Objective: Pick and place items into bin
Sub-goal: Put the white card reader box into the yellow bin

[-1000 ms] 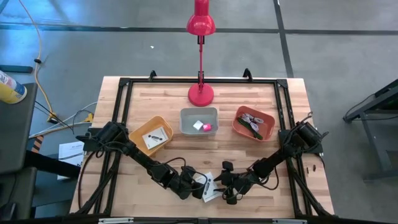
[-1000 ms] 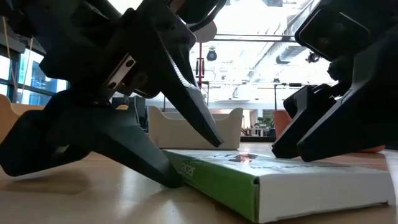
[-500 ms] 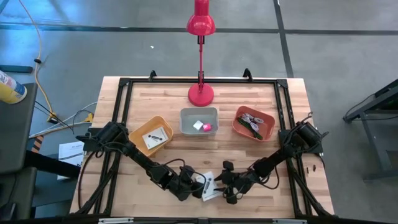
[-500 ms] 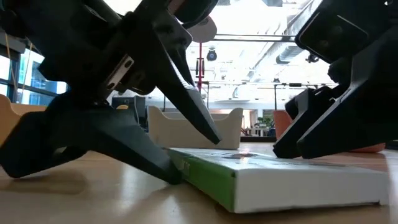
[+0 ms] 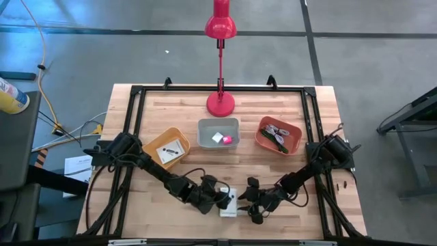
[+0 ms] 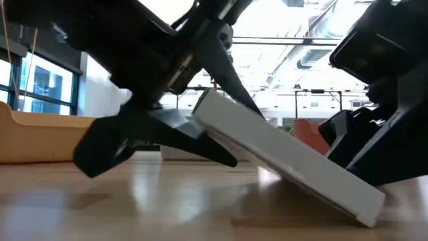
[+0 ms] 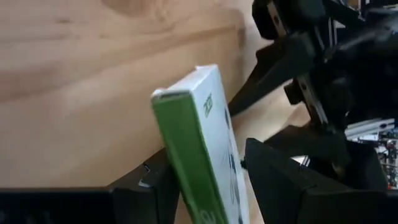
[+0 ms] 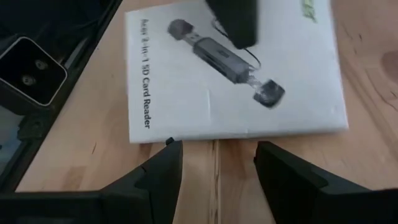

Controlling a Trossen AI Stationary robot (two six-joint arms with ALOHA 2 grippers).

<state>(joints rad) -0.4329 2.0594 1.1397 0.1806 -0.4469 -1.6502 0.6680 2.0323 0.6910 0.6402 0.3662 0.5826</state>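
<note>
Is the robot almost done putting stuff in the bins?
Partly. All three bins hold things already, like the pink cube in the grey bin. Now the left gripper grips a white box, tilted up off the table. The right gripper waits open beside it. The box isn't binned yet.

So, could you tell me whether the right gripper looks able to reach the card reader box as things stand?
Probably yes: the right gripper is open just beside the box, which the left gripper holds tilted on one edge; nothing lies between them.
</note>
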